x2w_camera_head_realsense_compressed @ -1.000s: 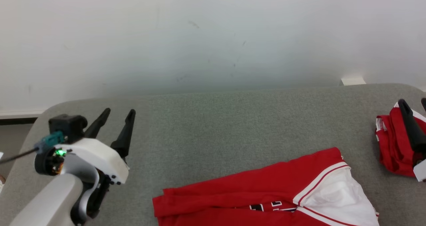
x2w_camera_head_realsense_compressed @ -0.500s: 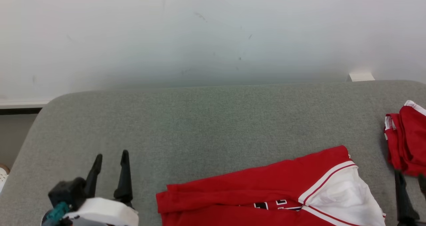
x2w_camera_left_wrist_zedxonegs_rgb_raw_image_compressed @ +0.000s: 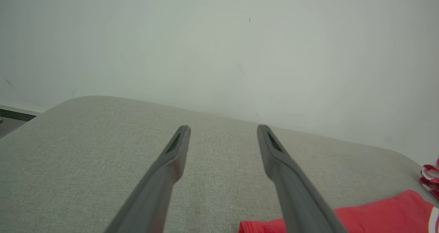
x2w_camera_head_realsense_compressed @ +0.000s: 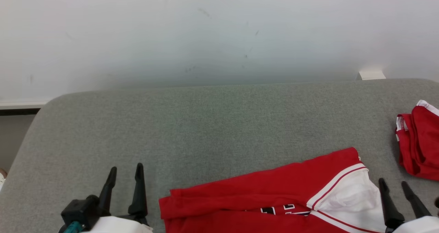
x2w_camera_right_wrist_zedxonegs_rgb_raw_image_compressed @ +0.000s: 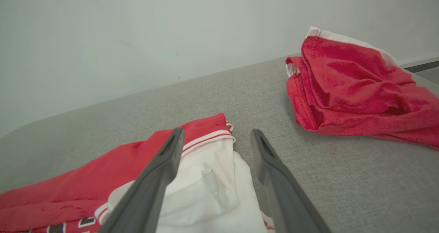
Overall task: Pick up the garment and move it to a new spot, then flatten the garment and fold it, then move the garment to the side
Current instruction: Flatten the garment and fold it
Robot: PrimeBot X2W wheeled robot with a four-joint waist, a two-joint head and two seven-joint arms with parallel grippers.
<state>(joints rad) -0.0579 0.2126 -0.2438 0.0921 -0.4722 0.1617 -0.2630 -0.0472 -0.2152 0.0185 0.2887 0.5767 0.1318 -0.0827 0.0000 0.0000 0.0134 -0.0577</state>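
Lying flat on the grey fabric-covered desk [x2w_camera_head_realsense_compressed: 205, 123], between the released left pincer [x2w_camera_head_realsense_compressed: 126, 167] and the released right pincer [x2w_camera_head_realsense_compressed: 393, 182], the red-and-white jersey [x2w_camera_head_realsense_compressed: 257, 195] looks light, soft and limp. It is probably best pinched at its edge corners.

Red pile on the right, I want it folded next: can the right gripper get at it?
Probably yes: the right gripper is open and empty, and bare cushion lies between it and the pile, with nothing in the way.
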